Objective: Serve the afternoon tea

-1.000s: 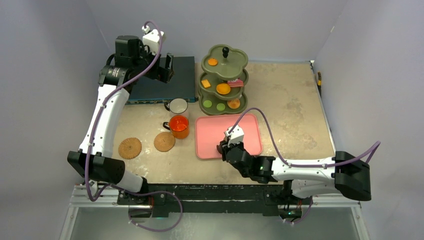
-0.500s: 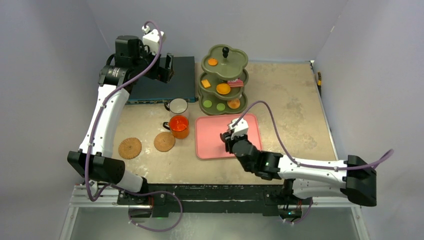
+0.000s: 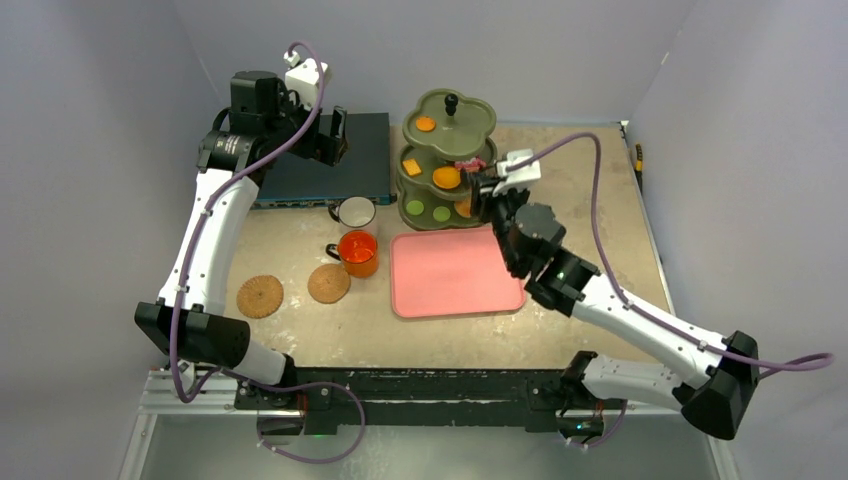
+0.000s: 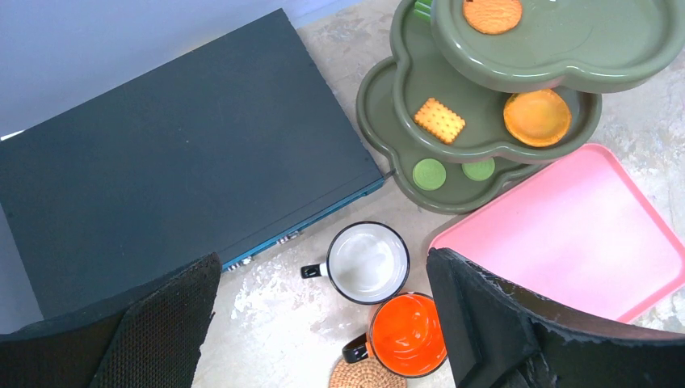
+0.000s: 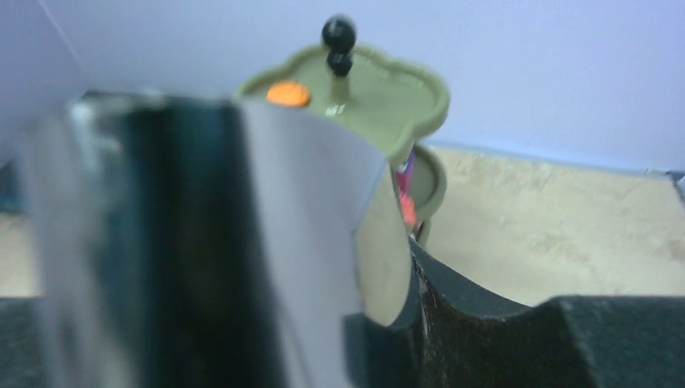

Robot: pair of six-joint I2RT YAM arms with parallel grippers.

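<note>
Left fingers [image 4: 161, 331] gape; whether the right fingers [image 5: 517, 339] by the stand [image 3: 488, 115] clamp anything I cannot tell; the pink cake [image 3: 471, 164] looks soft, so pinch its sides gently

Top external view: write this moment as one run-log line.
left end effector: open, over dark-blue box | right end effector: closed on blurred shiny item, at three-tier stand

Stand [image 3: 466, 119] behind tray [image 3: 440, 282] (mugs [image 3: 357, 250] to left).
</note>
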